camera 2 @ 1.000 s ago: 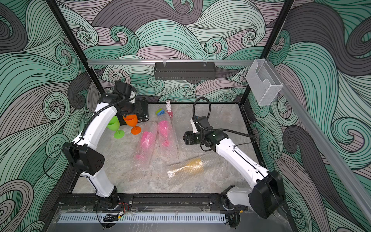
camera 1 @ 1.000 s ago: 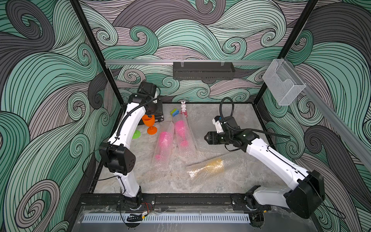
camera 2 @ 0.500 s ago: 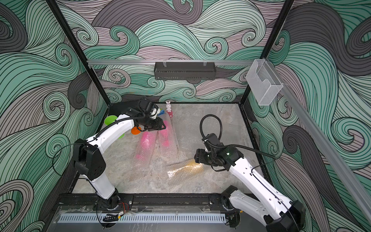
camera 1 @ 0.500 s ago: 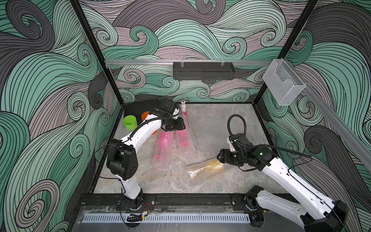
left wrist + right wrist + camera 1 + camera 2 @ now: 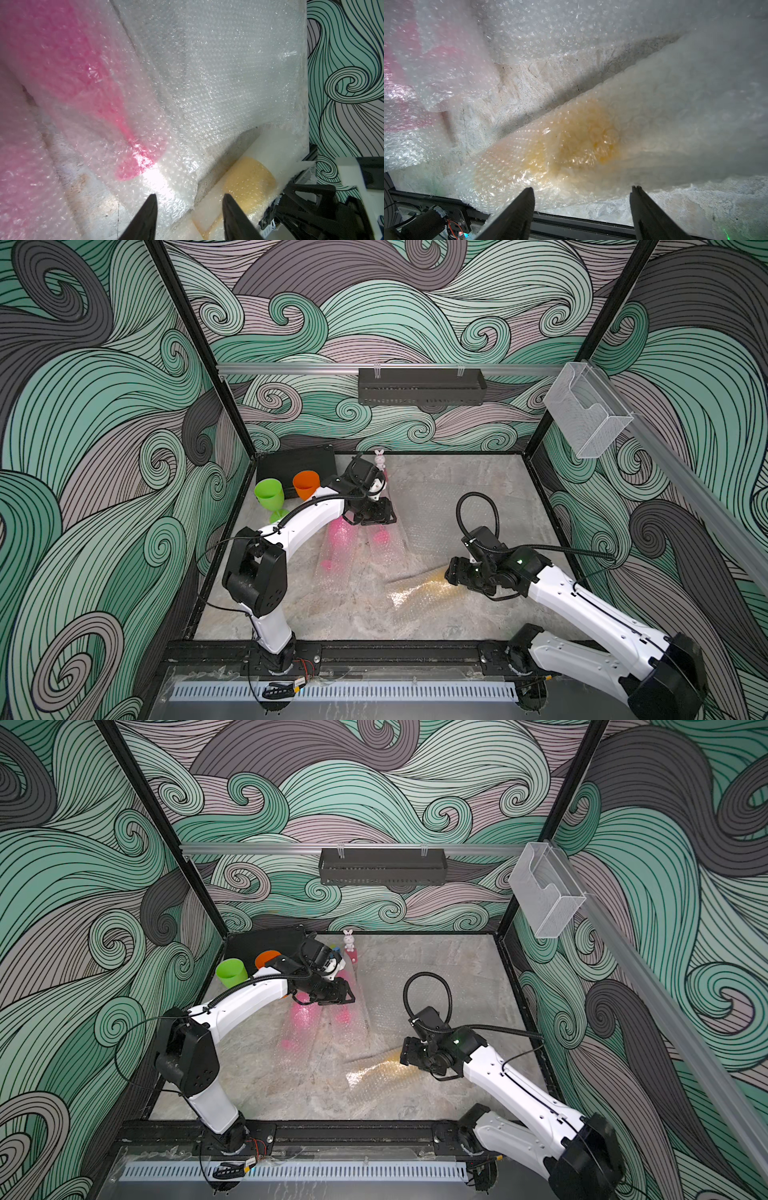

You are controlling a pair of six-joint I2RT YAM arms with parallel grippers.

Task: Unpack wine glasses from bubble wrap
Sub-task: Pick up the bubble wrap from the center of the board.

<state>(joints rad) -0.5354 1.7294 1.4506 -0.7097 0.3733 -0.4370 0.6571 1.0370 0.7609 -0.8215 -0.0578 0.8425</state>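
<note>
1. The green glass (image 5: 269,497) is standing upright and unwrapped near the far left corner of the table (image 5: 498,477).
2. Just to its right, the orange glass (image 5: 306,486) is also standing upright and bare, at the front edge of a black mat (image 5: 291,462).
3. The left claw (image 5: 189,209) is hanging open over the far ends of the two pink rolls. Its fingers are standing apart with nothing between them, and it is pointing down at the wrap.
4. A small white rabbit (image 5: 379,457) is standing by the back wall, just behind the left wrist.
5. The pink glasses (image 5: 337,539) are lying side by side near the middle of the table. Each is lying inside its own tube of bubble wrap (image 5: 386,556), with the pink showing through in both top views.
6. A flat sheet (image 5: 432,510) of the same wrap is lying spread out to the right of those tubes.
7. The yellow glass (image 5: 428,587) is lying nearer the front, right of centre, inside a slanting tube of wrap.
8. The right claw (image 5: 582,199) is sitting low at the right end of that tube with its fingers spread wide, gripping nothing. The tube's edge is reaching toward the gap between them, and I cannot tell whether it is touching them.
</note>
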